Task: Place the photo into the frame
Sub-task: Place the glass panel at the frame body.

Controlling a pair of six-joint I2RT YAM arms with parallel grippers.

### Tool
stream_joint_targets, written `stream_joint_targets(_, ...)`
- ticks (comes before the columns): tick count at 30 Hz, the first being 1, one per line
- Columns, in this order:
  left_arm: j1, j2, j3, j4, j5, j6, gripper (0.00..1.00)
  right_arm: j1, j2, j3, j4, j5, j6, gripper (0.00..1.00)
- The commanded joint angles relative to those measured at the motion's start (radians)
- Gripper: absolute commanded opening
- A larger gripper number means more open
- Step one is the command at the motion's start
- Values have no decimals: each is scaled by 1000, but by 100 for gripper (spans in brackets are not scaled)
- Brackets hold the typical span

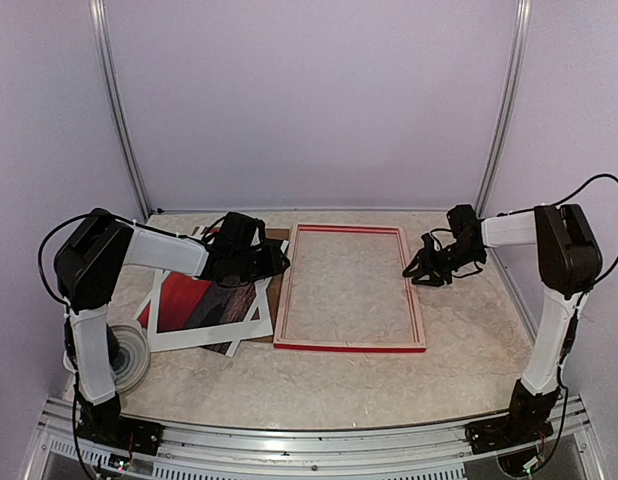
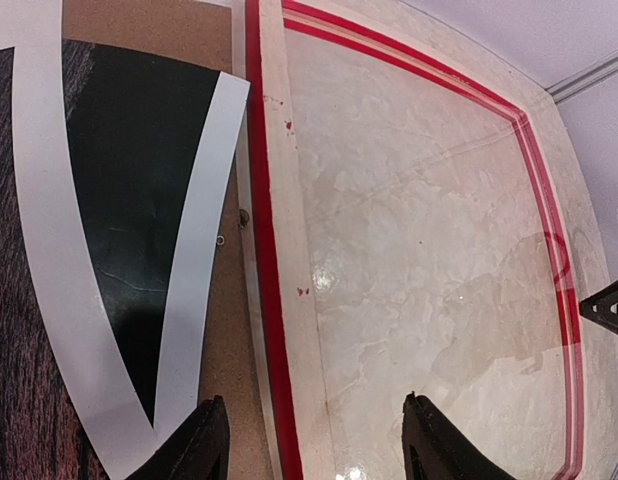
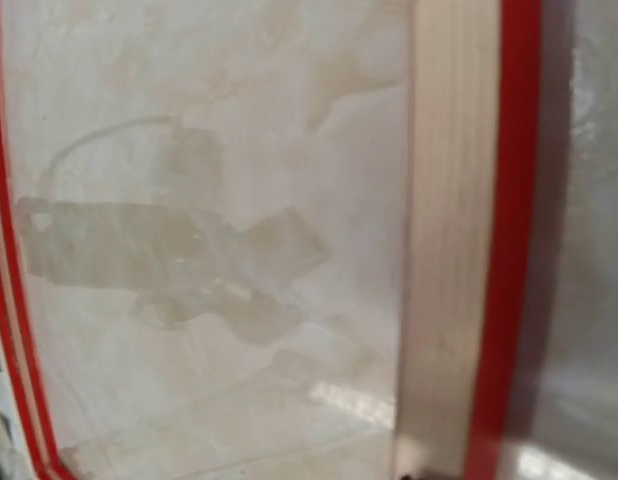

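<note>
Left gripper (image 2: 314, 450) jaws apart, astride frame (image 2: 272, 300) left rail; photo (image 1: 189, 300) edge just left. Right gripper (image 1: 427, 272) jaws apart, empty, above right rail. One frame, more than one photo.

1. A marble-patterned table (image 1: 329, 385) fills the floor of the booth, pale beige with glossy reflections.
2. A brown cardboard board (image 2: 139, 30) lies flat on the table's left half, largely covered, with its far corner and right edge showing.
3. A pale round roll (image 1: 134, 360) rests on the table near the front left corner.
4. Plain lilac walls (image 1: 319, 100) close the scene on three sides.
5. Two metal posts (image 1: 119, 110) rise in the rear corners.
6. A ribbed aluminium rail (image 1: 319, 440) runs along the table's near edge.
</note>
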Motion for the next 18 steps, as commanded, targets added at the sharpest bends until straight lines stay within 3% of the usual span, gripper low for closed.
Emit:
stream_joint_targets(1,-4,8,-1,4,-5,-6,59,7,-41,33,-59,94,-32,40)
stream_joint_targets(18,-6,15,3,6,3,-8,59,23,-41,82,-128,319,-79,39)
